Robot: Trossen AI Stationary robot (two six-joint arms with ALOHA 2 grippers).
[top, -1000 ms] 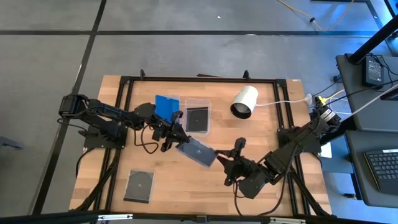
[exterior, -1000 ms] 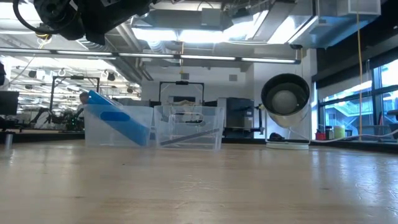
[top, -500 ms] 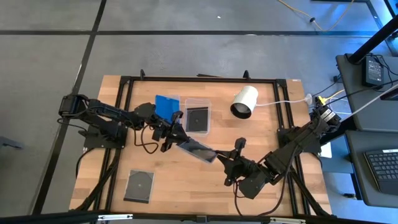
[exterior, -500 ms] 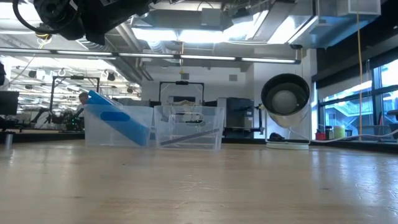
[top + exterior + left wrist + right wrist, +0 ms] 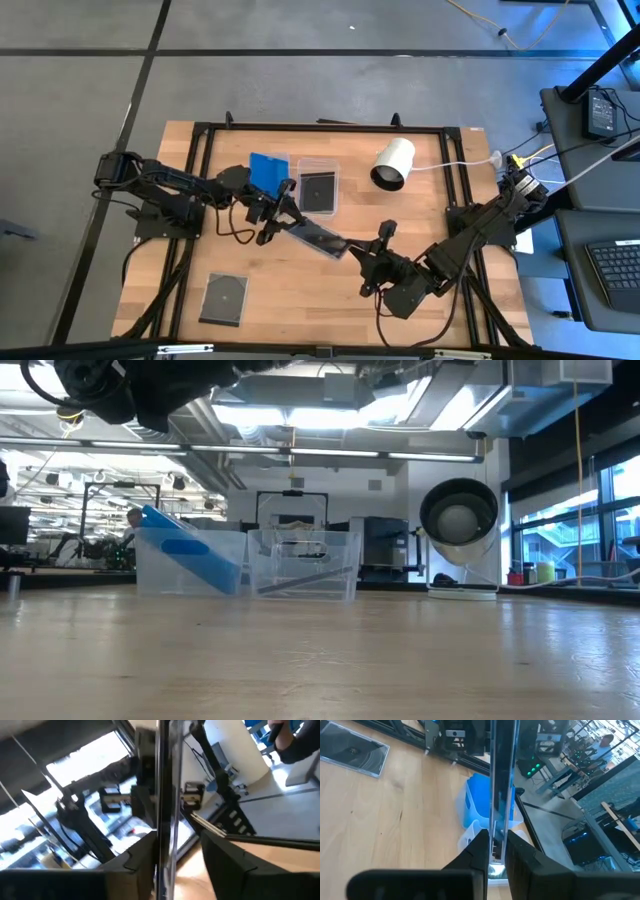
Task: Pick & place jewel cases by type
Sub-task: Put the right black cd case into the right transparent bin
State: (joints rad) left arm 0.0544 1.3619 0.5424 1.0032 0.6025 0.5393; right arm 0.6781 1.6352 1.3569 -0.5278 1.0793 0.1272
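Wooden table (image 5: pixel 300 290) with a black frame around it, grey floor beyond; low view shows an open workshop behind.

Right gripper (image 5: pixel 362 262), centre-right of the high view, is clamped tight on the lower-right edge of a dark jewel case (image 5: pixel 315 238). Right wrist view shows that case edge-on, pinched between its fingers (image 5: pixel 479 847).

Left gripper (image 5: pixel 281 214), just left of centre, is at the case's upper-left end. Left wrist view has the case edge running up between its fingers (image 5: pixel 220 860) with daylight on either side, so the jaws look partly parted. Can't tell if they touch the case.

The case spans between the two grippers, tilted and apparently off the table, mid-frame. Dark, glossy, thin slab.

Containers, upper-middle of the high view:
- left clear tub (image 5: pixel 262 185): a translucent blue case (image 5: pixel 267 170) leaning on edge inside; low view shows it slanted against the wall.
- right clear tub (image 5: pixel 318 165): a dark case (image 5: pixel 318 191) lying in it, disc visible.

Second dark case with disc (image 5: pixel 224 298) lies flat on the table, lower left, well apart from everything.

White cylinder with dark end (image 5: pixel 392 164) is held up, tilted, on a stand right of the tubs, cable trailing right.
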